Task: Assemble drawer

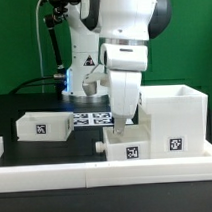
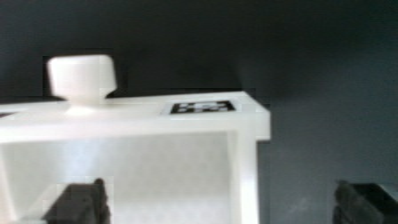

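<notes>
A small white drawer tray (image 1: pixel 128 149) with marker tags lies near the front, its round knob (image 1: pixel 100 146) sticking out on the exterior view's left. In the wrist view the tray's wall (image 2: pixel 246 150) and upright knob (image 2: pixel 80 78) take up the lower left. My gripper (image 1: pixel 124 126) hangs just above the tray, open and empty. In the wrist view the gripper (image 2: pixel 222 205) straddles the tray's side wall: one finger (image 2: pixel 75 203) is over the tray's inside, the other (image 2: pixel 370 203) over the black table. A large white open drawer box (image 1: pixel 180 113) stands at the right.
A second small white tray (image 1: pixel 45 125) with a tag lies at the exterior view's left. The marker board (image 1: pixel 91 118) lies behind, by the arm's base. A long white rail (image 1: pixel 97 175) runs along the table's front edge.
</notes>
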Motion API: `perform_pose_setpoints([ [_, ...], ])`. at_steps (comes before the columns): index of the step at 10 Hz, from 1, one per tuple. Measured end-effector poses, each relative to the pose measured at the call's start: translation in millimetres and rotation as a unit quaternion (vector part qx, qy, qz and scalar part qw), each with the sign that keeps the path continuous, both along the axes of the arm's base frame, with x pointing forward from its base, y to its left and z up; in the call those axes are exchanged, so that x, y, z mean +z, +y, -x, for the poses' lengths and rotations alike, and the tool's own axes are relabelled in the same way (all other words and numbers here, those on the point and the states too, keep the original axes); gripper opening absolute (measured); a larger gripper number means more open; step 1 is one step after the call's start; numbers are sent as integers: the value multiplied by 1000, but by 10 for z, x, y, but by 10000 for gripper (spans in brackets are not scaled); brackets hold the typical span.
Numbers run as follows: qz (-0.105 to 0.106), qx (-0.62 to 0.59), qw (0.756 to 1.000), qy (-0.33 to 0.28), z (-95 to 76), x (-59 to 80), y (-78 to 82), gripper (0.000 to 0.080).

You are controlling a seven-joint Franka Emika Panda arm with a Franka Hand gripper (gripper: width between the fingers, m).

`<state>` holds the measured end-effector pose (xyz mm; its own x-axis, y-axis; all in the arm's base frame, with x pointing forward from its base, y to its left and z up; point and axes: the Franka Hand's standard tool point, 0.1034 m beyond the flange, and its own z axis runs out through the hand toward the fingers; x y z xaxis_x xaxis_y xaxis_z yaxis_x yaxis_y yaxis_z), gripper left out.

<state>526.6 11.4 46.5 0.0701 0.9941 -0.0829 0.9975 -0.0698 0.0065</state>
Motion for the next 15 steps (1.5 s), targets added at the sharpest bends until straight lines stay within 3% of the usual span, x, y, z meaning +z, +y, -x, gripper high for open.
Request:
perform_pose_setpoints([
  [3, 9, 6, 1000, 9, -287, 161, -260, 648],
  [6, 14, 15, 1000, 8, -584, 197, -447, 648],
  [9, 13, 16, 1000, 9, -581, 188, -540, 648],
  [10, 7, 26, 1000, 10, -563, 169, -596, 648],
  [12, -26, 36, 999, 14, -424, 51, -754, 648],
  [15, -69, 57, 996, 18, -427, 1, -816, 648],
])
